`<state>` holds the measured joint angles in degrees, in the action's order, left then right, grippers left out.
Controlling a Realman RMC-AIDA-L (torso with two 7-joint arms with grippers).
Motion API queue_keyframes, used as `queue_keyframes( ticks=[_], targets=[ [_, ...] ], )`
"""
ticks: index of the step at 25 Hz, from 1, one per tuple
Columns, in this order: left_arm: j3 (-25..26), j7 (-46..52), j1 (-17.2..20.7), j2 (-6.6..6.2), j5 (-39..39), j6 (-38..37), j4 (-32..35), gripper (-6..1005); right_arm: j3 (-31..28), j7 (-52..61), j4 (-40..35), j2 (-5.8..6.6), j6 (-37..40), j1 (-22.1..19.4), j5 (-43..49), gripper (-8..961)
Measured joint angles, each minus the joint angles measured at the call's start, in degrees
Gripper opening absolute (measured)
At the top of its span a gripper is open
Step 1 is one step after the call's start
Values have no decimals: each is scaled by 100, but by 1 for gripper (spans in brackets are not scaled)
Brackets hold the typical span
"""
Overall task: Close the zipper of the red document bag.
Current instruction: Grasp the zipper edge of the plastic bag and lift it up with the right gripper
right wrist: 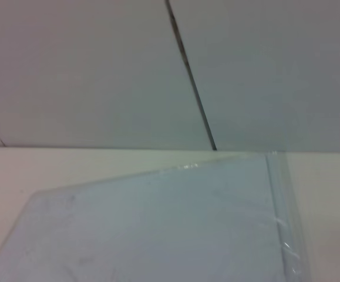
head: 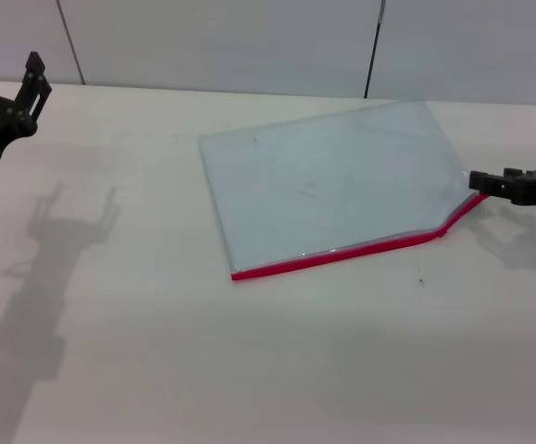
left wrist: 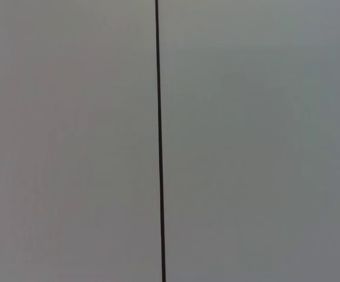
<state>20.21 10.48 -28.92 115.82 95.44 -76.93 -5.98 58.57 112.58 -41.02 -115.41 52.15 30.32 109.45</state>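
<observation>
The red document bag (head: 332, 185) lies flat on the white table, a translucent pale blue pouch that also fills the lower half of the right wrist view (right wrist: 158, 229). Its zipper (head: 332, 256) is the bright red strip along the near long edge. Near its right end the strip bends upward and runs into my right gripper (head: 477, 181). That gripper comes in from the right edge and is part open at the zipper's end, which is lifted slightly. My left gripper (head: 6, 69) hangs open at the far left, well away from the bag.
The table (head: 249, 370) is bare white around the pouch, and its back edge meets a grey panelled wall. A dark vertical seam in that wall (left wrist: 160, 141) is all the left wrist view shows.
</observation>
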Motion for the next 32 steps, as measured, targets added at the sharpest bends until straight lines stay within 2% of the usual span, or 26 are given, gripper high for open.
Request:
queue_keyframes(
  ticks=[7,21,32],
  targets=[
    [-7,-2,-5,-3,0,3,0,776,-487,9,150,-8,264,37,447,660],
    [10,-2,-17,0,0,3,0,777,-488,-33,690,-3,462,395,724,684],
    [19,8,-35,3,0,2,0,777,-477,-38,1116,-14,48,769,827,693]
  ],
)
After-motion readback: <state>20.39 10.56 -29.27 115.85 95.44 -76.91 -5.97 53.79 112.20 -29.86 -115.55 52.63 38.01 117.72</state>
